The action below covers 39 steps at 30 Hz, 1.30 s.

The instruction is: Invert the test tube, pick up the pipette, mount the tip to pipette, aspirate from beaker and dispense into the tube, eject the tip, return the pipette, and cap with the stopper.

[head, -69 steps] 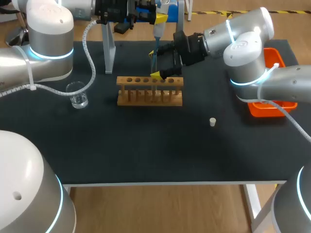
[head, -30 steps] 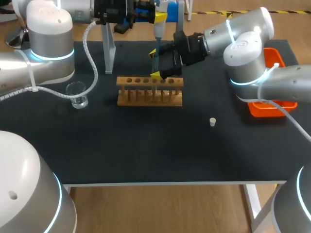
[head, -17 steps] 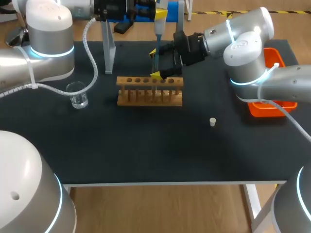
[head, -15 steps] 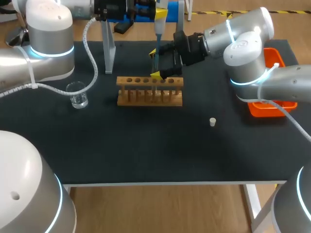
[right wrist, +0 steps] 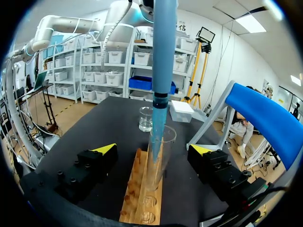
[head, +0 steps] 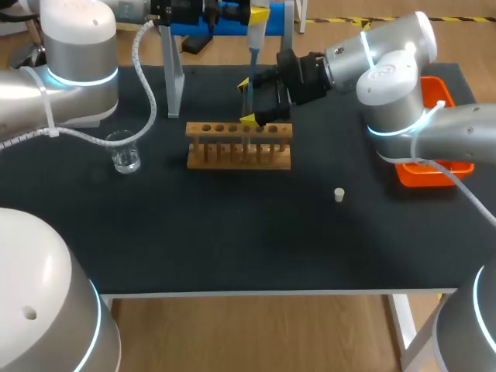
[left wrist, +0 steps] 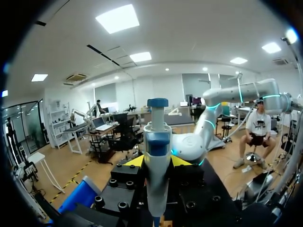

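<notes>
Black table top, both arms working at the far side.

Count:
- 1 wooden rack, six holes on top
- 1 glass tube
- 1 beaker, well to the rack's left
- 1 white stopper, lying alone on the mat to the rack's front right
- 1 orange tray at the right edge
- 1 pipette

The tube stands upright in the rack, mouth up.

The pipette's long axis is vertical, plunger up. Its tip points down into the tube mouth.

Left gripper is clamped on the pipette body and holds it above the rack.

Right gripper has its fingers spread wide, one on each side of the tube with a gap on both sides, so it isn't gripping.
</notes>
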### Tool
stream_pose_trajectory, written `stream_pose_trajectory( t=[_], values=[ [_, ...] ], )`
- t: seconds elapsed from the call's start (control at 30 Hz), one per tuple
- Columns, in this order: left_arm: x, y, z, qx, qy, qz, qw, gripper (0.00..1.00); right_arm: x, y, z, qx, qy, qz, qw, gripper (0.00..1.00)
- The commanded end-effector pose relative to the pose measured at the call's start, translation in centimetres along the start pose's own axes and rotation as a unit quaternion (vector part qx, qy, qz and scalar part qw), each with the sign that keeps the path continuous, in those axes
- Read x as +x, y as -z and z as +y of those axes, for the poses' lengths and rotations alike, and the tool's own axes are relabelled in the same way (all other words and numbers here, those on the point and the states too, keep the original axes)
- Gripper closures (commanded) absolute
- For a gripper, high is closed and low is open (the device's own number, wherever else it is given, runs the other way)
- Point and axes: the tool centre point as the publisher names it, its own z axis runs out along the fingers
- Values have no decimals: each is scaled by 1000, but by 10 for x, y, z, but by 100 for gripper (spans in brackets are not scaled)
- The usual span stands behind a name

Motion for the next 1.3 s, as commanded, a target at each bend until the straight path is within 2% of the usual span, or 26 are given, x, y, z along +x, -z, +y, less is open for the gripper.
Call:
stream_pose_trajectory(
  t=[0.03,1.3],
  values=[
    [2,2,-5,-3,-1,-6,1000,100,-1,0,0,0,1,1,1000,0],
    [7,3,-50,-20,-29,-24,999,100,-1,0,0,0,1,1,1000,0]
  ],
)
